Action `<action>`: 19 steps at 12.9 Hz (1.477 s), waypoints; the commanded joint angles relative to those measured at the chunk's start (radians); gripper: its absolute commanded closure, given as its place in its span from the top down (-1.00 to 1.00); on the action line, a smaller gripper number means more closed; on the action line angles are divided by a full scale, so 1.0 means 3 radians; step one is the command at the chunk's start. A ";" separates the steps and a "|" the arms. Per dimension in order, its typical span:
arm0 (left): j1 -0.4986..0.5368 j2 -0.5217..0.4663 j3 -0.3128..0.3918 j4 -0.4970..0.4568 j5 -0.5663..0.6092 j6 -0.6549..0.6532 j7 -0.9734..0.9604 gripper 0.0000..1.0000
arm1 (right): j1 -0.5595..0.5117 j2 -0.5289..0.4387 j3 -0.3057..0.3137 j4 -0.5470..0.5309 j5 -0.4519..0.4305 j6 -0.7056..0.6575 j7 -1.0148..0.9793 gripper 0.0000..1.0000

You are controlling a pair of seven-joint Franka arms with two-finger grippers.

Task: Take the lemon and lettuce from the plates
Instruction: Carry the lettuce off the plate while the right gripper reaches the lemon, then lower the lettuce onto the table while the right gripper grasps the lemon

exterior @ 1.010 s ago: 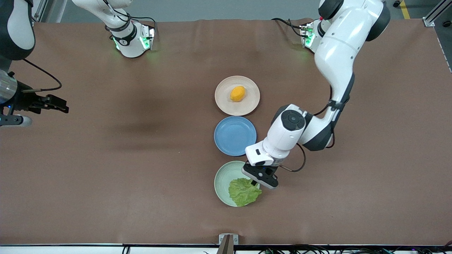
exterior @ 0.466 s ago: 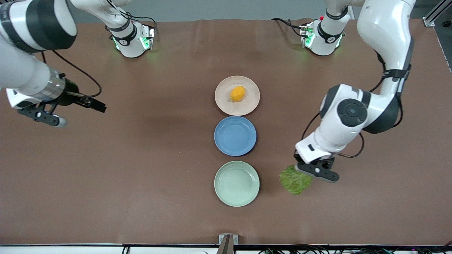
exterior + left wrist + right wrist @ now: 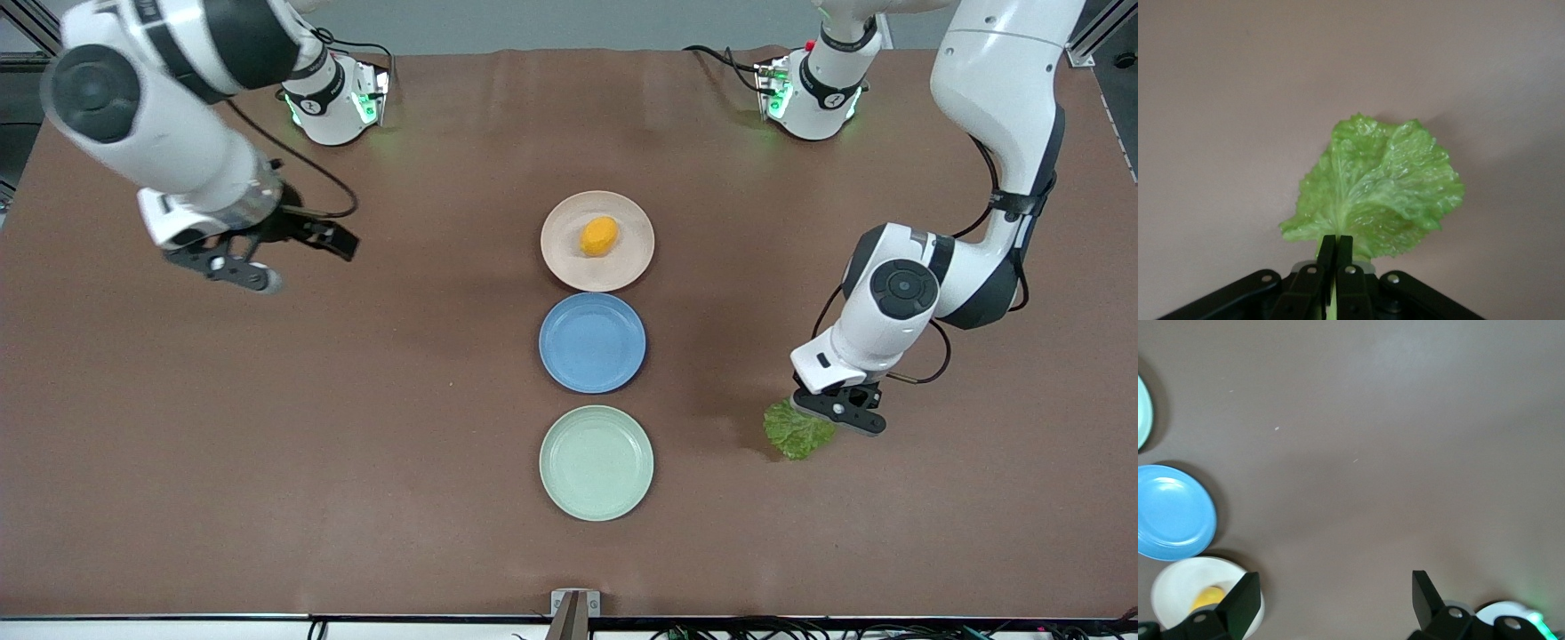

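Note:
The lemon (image 3: 598, 236) lies on the beige-pink plate (image 3: 556, 258). The mint green plate (image 3: 596, 462), nearest the front camera, holds nothing. My left gripper (image 3: 822, 416) is shut on the pale stem of the crinkled green lettuce (image 3: 796, 433), over bare table toward the left arm's end, beside the green plate. In the left wrist view the leaf (image 3: 1381, 190) hangs from my pinched left gripper (image 3: 1336, 245). My right gripper (image 3: 307, 244) is open and empty over bare table toward the right arm's end. The right wrist view shows its open gripper (image 3: 1335, 593), the lemon (image 3: 1208, 597) and its plate (image 3: 1178, 587).
An empty blue plate (image 3: 592, 342) sits between the two task plates; it also shows in the right wrist view (image 3: 1171, 513). The arm bases (image 3: 333, 98) (image 3: 813, 89) stand along the table edge farthest from the front camera. Brown cloth covers the table.
My left gripper lifted the lettuce off the green plate and carried it toward the left arm's end. My right arm moved in from the table's end toward the plates.

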 commanded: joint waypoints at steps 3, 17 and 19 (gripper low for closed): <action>0.0253 0.0058 -0.0022 -0.0368 0.0100 0.0518 -0.0002 -0.91 | 0.0914 0.0000 -0.0006 -0.0538 0.0017 0.0917 0.1552 1.00; 0.0258 -0.0361 -0.0298 0.0629 -0.0533 -0.1290 -0.0104 1.00 | 0.2179 0.1743 -0.0032 -0.0145 -0.0310 0.2376 0.3784 1.00; 0.0268 -0.0504 -0.0278 0.0665 -0.0554 -0.1572 -0.0165 1.00 | 0.2230 0.1855 -0.0032 -0.0140 -0.0352 0.2484 0.3795 0.94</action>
